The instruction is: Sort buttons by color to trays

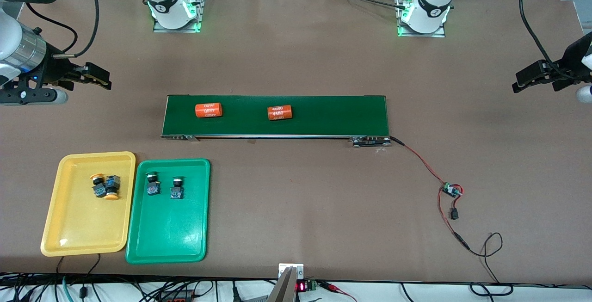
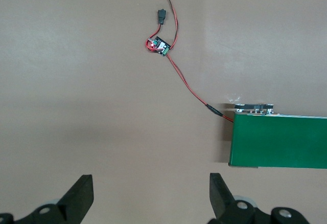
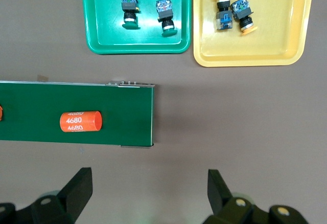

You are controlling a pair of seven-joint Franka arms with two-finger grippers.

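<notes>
- Overall, a brown counter [image 1: 296, 61] is seen from above, with two arm bases fixed along the edge farthest from the front camera.
- A long dark green conveyor belt [image 1: 323, 121] is laid across the middle of the counter; two orange cylinders with white print, one [image 1: 208, 110] toward the right arm's end and one [image 1: 280, 113] nearer the belt's middle, are carried on it.
- A yellow tray [image 1: 69, 228] and a green tray [image 1: 185, 237] are set side by side, nearer to the front camera than the belt, toward the right arm's end.
- The right gripper [image 1: 95, 79] is held over bare counter at the right arm's end, its fingers [image 3: 79, 188] spread wide with nothing between them.
- The left gripper [image 1: 527, 79] is held over bare counter at the left arm's end, its fingers [image 2: 82, 191] likewise spread and empty.
- A red and black wire [image 1: 425, 165] with a small circuit board [image 1: 450, 190] is run from the belt's end.
- Two yellow-capped buttons [image 1: 105, 186] are lying touching each other in the yellow tray.
- Two green-capped buttons [image 1: 153, 184] are lying slightly apart in the green tray.
</notes>
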